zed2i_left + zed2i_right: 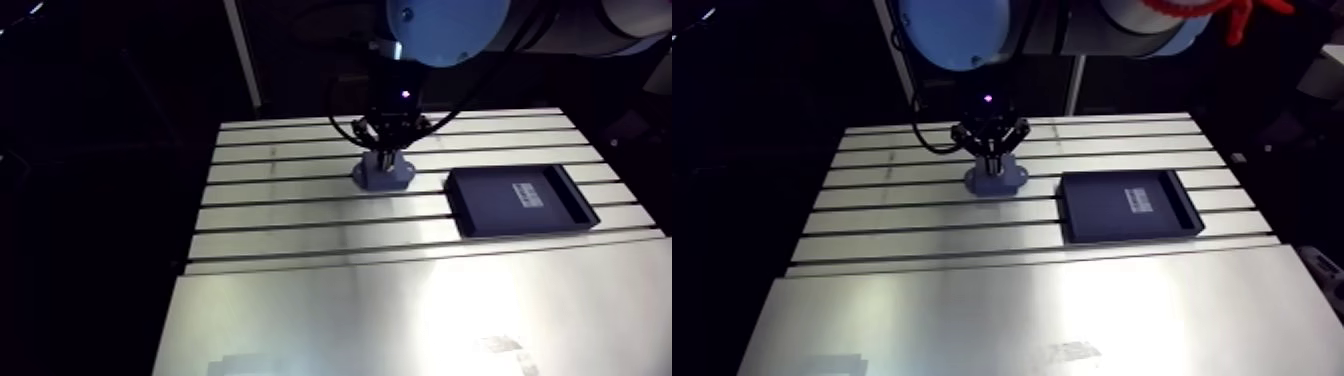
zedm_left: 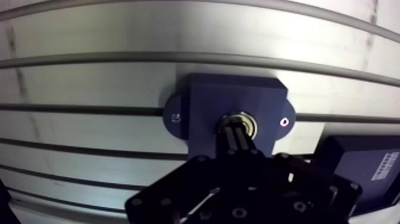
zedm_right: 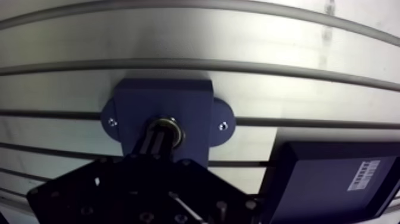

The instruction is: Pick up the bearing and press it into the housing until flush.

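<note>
The arm view looks down from high over the whole table (image 1: 300,310). The wrist view hangs close above the housing (image 2: 238,98), which both show.

Surface (image 1: 300,300): bare brushed metal is seen, smooth between the slots, with bright glare thrown back.
Housing (image 2: 238,95): a matt, smooth blue-grey plastic look is shown.
Bearing (image 2: 249,124): glossy polished metal is seen.
Tray (image 1: 480,205): matt black plastic is suggested; a white paper-like label (image 1: 527,195) is carried.
Gripper (image 2: 236,136): a matt black finish is shown.
</note>
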Robot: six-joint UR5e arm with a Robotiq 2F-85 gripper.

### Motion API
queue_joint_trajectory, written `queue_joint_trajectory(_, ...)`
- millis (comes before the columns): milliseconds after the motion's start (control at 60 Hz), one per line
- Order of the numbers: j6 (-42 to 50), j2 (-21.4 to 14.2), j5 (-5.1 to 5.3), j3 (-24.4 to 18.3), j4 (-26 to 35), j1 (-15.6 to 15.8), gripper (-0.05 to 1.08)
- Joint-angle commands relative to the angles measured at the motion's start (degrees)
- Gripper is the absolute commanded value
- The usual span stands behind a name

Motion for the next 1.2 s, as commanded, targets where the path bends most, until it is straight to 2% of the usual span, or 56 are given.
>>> queue_joint_trajectory(17,0.0,0.1,-0.02,0.0,0.0,0.1,1.08)
queue_joint_trajectory(733,-0.1,0.1,-0.02,0.2,0.0,0.0,1.08)
queue_joint_trajectory(1200,0.0,-1.9,-0.10,-0.5,0.7,-0.1,1.08)
